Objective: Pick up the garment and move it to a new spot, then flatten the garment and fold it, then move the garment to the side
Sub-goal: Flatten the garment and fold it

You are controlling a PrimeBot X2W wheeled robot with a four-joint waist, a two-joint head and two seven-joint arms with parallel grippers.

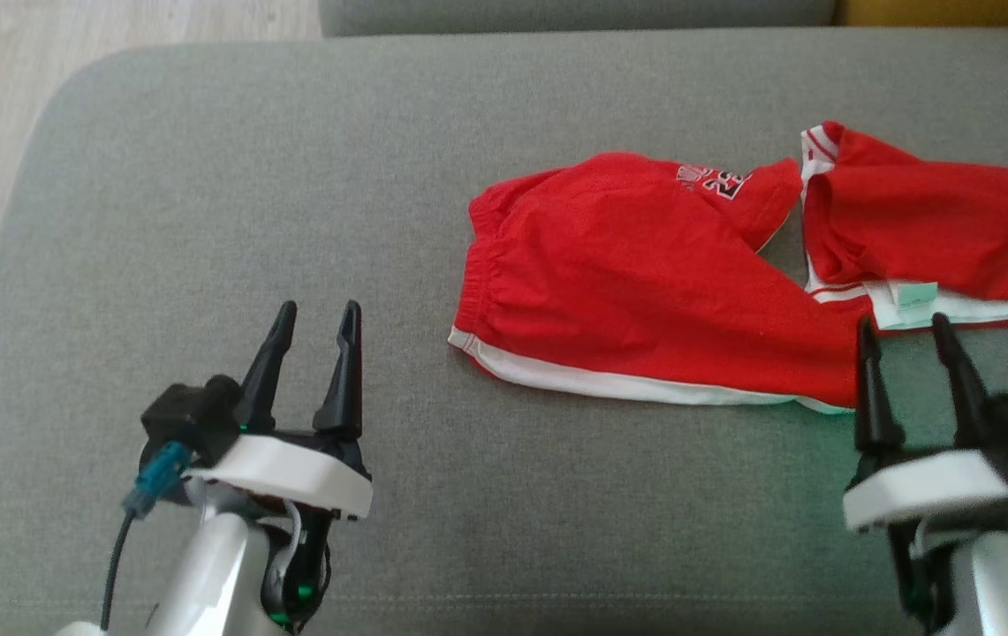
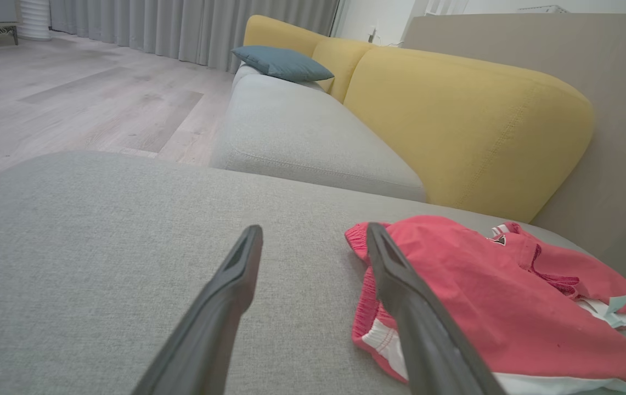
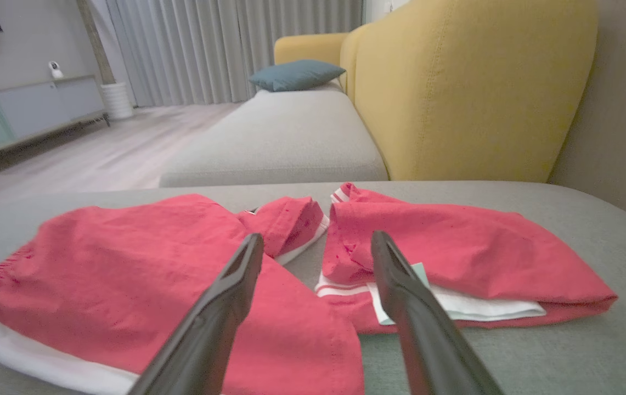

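The garment (image 1: 645, 283), red shorts with white trim, lies on the grey cushion (image 1: 247, 177), from the middle of the head view to its right edge. Its long axis runs left to right across the frame. My right gripper (image 1: 903, 323) is at the lower right, fingertips just at the near edge of the cloth. Its jaws stand wide apart and hold nothing. My left gripper (image 1: 319, 306), at the lower left, is also wide open and empty, well apart from the waistband end. So I judge the right arm is nearer, and the left must travel rightward to reach.
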